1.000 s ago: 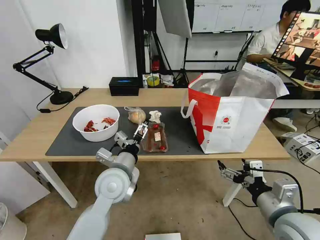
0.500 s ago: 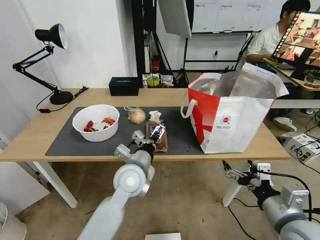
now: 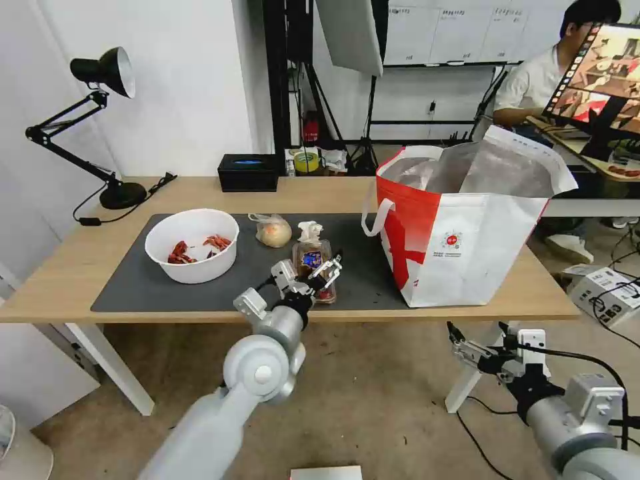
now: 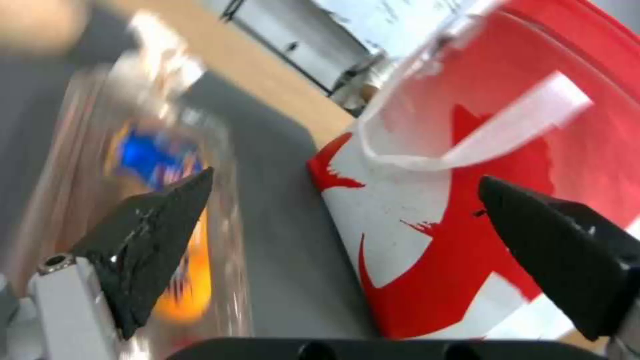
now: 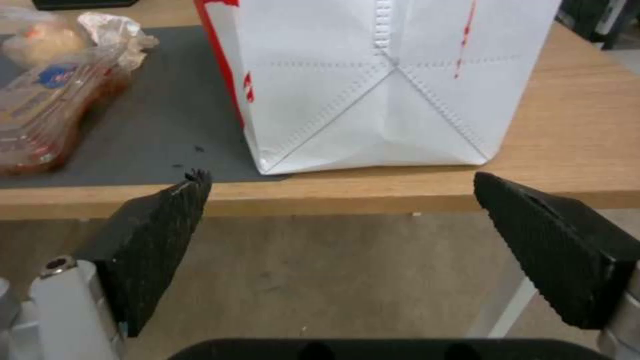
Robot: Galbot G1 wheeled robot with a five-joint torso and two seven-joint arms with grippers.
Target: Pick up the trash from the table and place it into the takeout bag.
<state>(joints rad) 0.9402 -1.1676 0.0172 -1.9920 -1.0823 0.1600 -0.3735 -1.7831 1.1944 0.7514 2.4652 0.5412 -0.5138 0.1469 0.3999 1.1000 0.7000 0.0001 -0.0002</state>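
Left pincer (image 3: pixel 325 271): wide apart, holding nothing, low over the near part of the mat (image 3: pixel 167 283), just at the near right side of the tray (image 3: pixel 311 257); in the left wrist view its left finger (image 4: pixel 150 240) overlaps the tray (image 4: pixel 140 165) and the right one lies across the bag (image 4: pixel 467 165).
Right pincer (image 3: pixel 459 335): wide apart, holding nothing, above table-top height, out from the table's (image 3: pixel 67 267) near edge, in front of the bag's near right corner; in the right wrist view it faces the bag (image 5: pixel 373 85) and the table edge (image 5: pixel 567 195).
Tray: clear, hinged, lying on the mat between bowl and bag, with red and blue bits inside.
Bowl (image 3: pixel 192 245): white, round, red shell scraps inside, on the mat's left part.
Bun (image 3: pixel 273 233): in a clear wrap, on the mat behind the tray, right of the bowl.
Tissue (image 3: pixel 310 231): crumpled, white, touching the tray's far end.
Bag (image 3: pixel 467 230): upright on the table's right part, mouth open, foil lining showing, partly on the mat.
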